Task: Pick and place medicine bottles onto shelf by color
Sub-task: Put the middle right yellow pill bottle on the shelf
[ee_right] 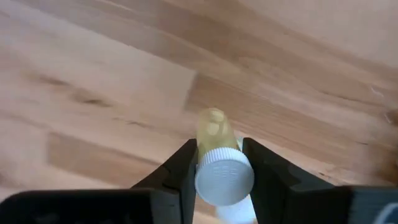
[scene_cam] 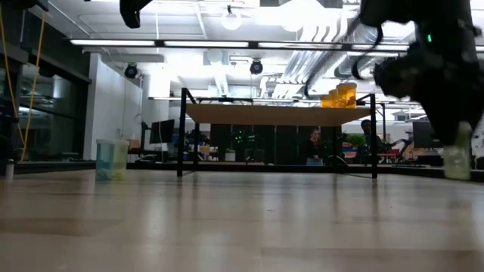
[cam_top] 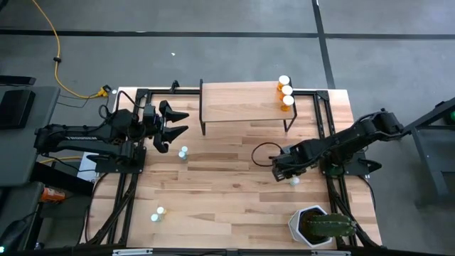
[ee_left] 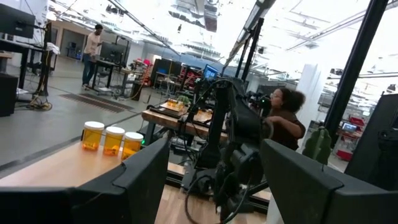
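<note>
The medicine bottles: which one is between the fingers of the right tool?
The yellow bottle with the white cap, between the right tool's fingers near the table's right side. Three orange bottles stand on the shelf.

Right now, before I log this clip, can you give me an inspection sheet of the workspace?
Surface: striped wooden tabletop on a black frame.
Shelf: shelf stands at the far edge, with three orange bottles in a row at its right end.
Loose bottles: two pale bottles near the left arm, two more pale bottles toward the near left, and one yellow bottle in the right gripper.
Clutter: white pot with a green plant at the near right corner.
Grippers: right gripper is low over the table, fingers on either side of the yellow bottle; left gripper is open, raised beside the shelf.
Cables: yellow cable on the floor.
Surroundings: a person beyond the table.
</note>
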`<state>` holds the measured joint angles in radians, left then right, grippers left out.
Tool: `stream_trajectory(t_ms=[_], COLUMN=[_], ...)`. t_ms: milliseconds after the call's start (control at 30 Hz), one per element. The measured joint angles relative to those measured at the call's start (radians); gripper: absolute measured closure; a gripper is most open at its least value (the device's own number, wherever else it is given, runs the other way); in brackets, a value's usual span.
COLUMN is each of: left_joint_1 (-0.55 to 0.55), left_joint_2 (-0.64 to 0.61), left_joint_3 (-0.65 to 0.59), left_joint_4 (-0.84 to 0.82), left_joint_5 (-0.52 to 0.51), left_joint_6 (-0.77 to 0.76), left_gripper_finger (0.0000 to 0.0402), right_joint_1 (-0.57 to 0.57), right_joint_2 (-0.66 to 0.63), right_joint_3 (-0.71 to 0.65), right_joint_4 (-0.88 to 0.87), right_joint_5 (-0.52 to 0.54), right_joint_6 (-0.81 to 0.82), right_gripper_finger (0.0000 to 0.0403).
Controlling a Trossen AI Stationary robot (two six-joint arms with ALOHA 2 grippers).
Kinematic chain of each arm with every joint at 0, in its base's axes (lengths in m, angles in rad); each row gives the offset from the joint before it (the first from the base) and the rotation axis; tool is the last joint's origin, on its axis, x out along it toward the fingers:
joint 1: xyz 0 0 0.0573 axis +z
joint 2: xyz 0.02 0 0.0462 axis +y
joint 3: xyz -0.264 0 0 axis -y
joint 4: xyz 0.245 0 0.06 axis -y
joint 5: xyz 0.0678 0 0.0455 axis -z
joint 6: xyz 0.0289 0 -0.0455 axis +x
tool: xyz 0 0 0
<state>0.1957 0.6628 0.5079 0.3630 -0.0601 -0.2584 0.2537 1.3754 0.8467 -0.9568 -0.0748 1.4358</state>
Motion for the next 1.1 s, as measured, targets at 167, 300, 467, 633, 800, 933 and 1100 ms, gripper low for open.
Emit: stream_trajectory(t_ms=[167,300,467,633,800,933,1100], left_joint_1=[0.0,0.0,0.0,0.0,0.0,0.0,0.0], left_joint_2=[0.0,0.0,0.0,0.0,0.0,0.0,0.0], left_joint_3=[0.001,0.001,0.0,0.001,0.001,0.0,0.0], left_joint_4=[-0.002,-0.003,-0.007,-0.007,-0.007,-0.007,-0.006], left_joint_5=[-0.003,-0.004,-0.004,-0.006,-0.008,-0.008,-0.008], left_joint_6=[0.0,0.0,-0.004,-0.003,-0.004,-0.004,-0.001], left_gripper_finger=[0.0159,0.0159,0.0159,0.0159,0.0159,0.0159,0.0159], right_joint_1=[-0.04,-0.112,-0.23,-0.373,-0.53,-0.646,-0.762], right_joint_2=[-0.001,-0.001,0.064,0.212,0.381,0.505,0.588], right_joint_3=[0.203,0.409,0.694,0.967,1.202,1.336,1.371], right_joint_4=[-0.133,-0.204,-0.309,-0.418,-0.509,-0.617,-0.609], right_joint_5=[0.044,0.108,0.226,0.34,0.395,0.408,0.329], right_joint_6=[-0.179,-0.324,-0.524,-0.74,-0.843,-0.893,-0.948], right_gripper_finger=[0.0302,0.0303,0.0303,0.0303,0.0304,0.0304,0.0304])
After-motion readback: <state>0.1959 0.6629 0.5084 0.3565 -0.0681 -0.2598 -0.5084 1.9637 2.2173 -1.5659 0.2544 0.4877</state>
